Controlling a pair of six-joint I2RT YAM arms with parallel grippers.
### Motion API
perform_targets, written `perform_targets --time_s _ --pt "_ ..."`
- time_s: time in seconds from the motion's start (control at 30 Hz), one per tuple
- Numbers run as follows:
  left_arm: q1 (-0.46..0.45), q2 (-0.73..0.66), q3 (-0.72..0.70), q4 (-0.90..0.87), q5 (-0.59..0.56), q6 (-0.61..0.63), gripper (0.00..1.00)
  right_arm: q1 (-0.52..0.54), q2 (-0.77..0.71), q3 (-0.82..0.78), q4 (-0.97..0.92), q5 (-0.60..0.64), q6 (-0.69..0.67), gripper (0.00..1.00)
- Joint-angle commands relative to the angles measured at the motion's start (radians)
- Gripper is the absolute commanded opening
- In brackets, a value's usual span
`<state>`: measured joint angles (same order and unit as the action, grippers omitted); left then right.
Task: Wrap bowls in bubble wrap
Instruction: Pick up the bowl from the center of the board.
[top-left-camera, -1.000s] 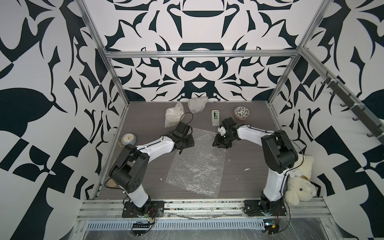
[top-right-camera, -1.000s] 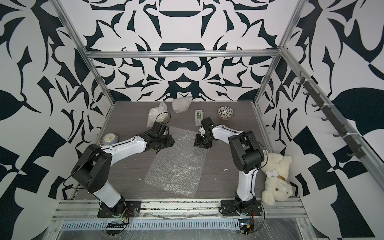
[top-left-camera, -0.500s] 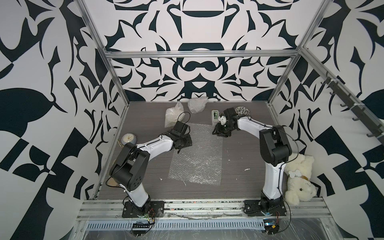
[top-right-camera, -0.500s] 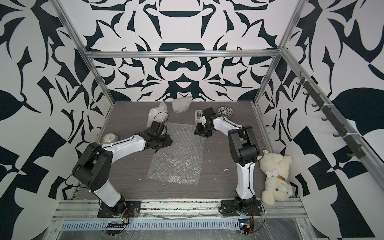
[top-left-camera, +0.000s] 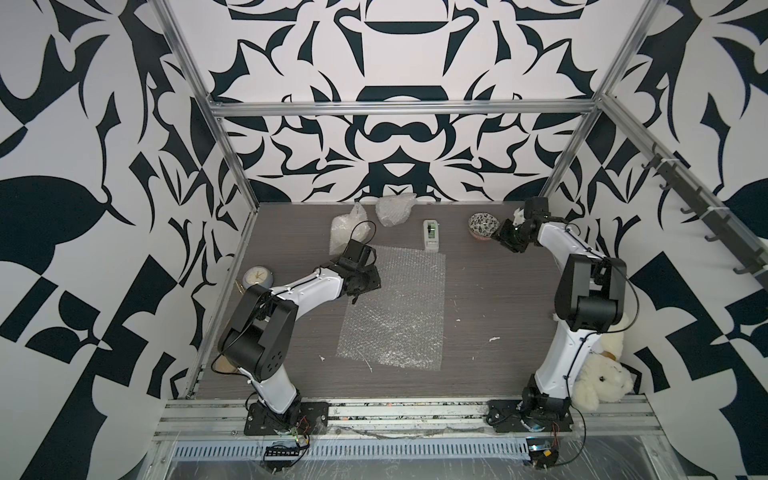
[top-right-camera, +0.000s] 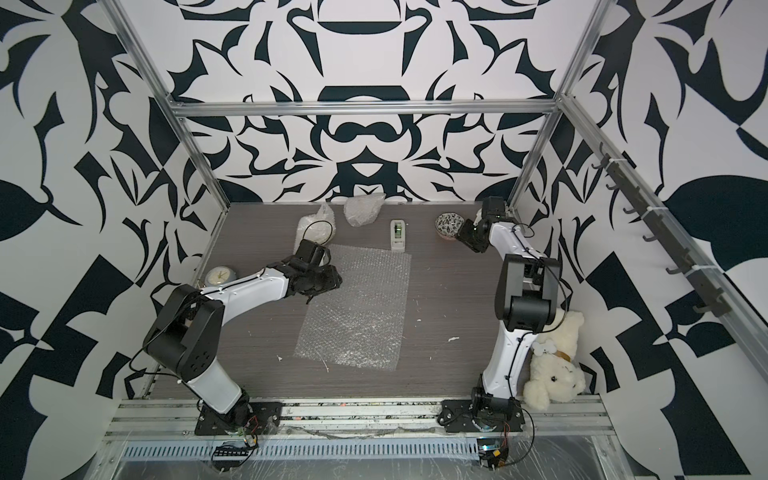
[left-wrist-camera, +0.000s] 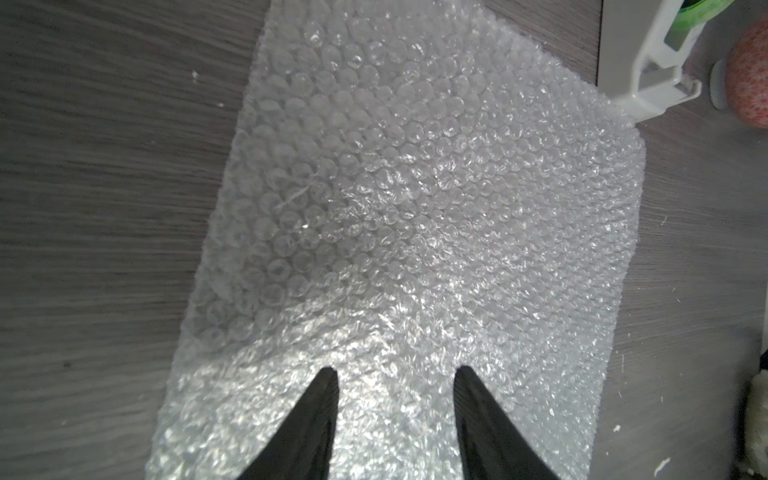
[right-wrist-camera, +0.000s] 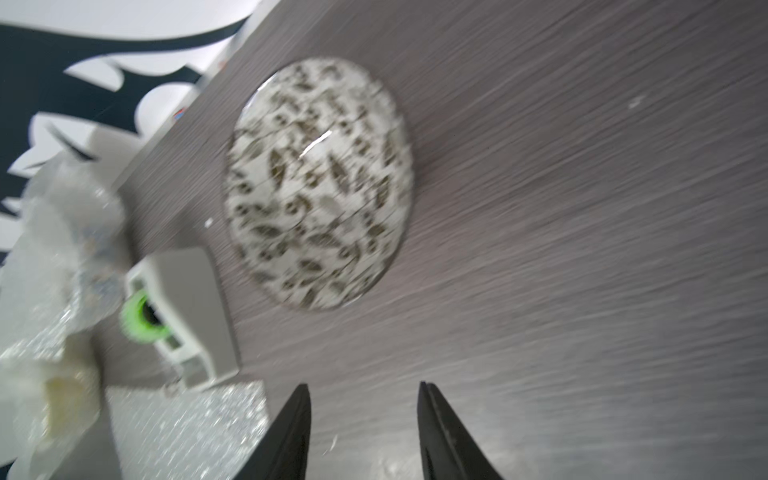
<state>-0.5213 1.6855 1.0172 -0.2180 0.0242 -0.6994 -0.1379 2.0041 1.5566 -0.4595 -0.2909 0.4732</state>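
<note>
Item: bubble wrap (top-left-camera: 395, 307), one clear sheet, laid flat and fully spread at the middle of the table (top-left-camera: 498, 299). It is judged to be placed so that a bowl can be set on it and its edges folded over. The jaws of the left arm (top-left-camera: 316, 286) are held parted over the sheet's left edge, with nothing between them, judged ready to pin or lift that edge. Item: floral bowl (top-left-camera: 483, 224), upright and unwrapped near the table's far right corner, apart from the sheet. The jaws of the right arm (top-left-camera: 561, 245) are stationed just beside it, parted and empty and aimed at its rim, judged to be set for a pick-up. Item: tape dispenser (top-left-camera: 431, 235), set at the sheet's far right corner, within reach for sealing. Two crumpled bundles (top-left-camera: 347, 226) of wrap are parked along the far edge. Their contents cannot be told, though finished bowls are likely.
</note>
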Motion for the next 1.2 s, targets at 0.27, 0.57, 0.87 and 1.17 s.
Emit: perform_targets --time_s 0.27,0.57,0.87,1.17 --pt "0.022 -0.011 -0.011 -0.021 0.01 0.011 0.5 -0.049 0.152 0.238 -0.044 0.0 0.006 0.46" --pt "0.024 -0.017 -0.021 -0.019 0.01 0.006 0.5 -0.049 0.277 0.35 -0.061 -0.067 0.04 0.42" --pt "0.036 -0.036 -0.056 -0.026 0.0 0.006 0.5 -0.049 0.31 0.396 -0.064 -0.108 0.042 0.1" --pt "0.059 -0.078 -0.113 -0.037 -0.02 0.008 0.5 -0.019 0.148 0.324 -0.092 -0.169 0.016 0.0"
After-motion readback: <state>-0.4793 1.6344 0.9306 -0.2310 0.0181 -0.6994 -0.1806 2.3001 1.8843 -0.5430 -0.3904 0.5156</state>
